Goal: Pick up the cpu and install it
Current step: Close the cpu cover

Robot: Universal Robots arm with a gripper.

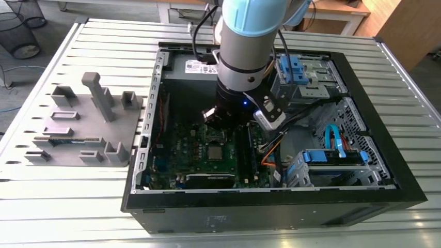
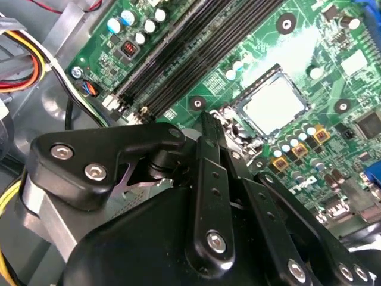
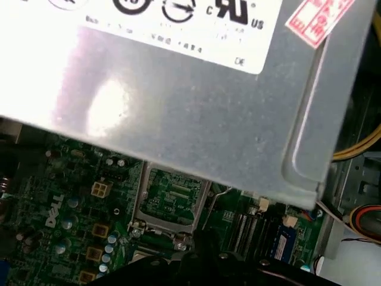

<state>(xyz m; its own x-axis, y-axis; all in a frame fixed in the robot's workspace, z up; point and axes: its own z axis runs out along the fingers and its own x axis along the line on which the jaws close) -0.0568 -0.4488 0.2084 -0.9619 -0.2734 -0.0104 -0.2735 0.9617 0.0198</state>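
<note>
Dull silver square cpu (image 2: 275,106) sits already in the socket of the green motherboard (image 2: 333,53), w/ the silver hinged socket frame (image 3: 141,196) standing open. Black gripper (image 2: 209,126) hovers just beside; jaws seem together, empty. Seating looks done; next move needs gentle, straight contact.

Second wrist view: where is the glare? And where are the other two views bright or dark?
In the second wrist view, glare washes the cpu top nearly white; in the first wrist view, a bright patch sits on the grey power supply; in the exterior view, the case interior below the arm is shadowed, the slatted table bright.
</note>
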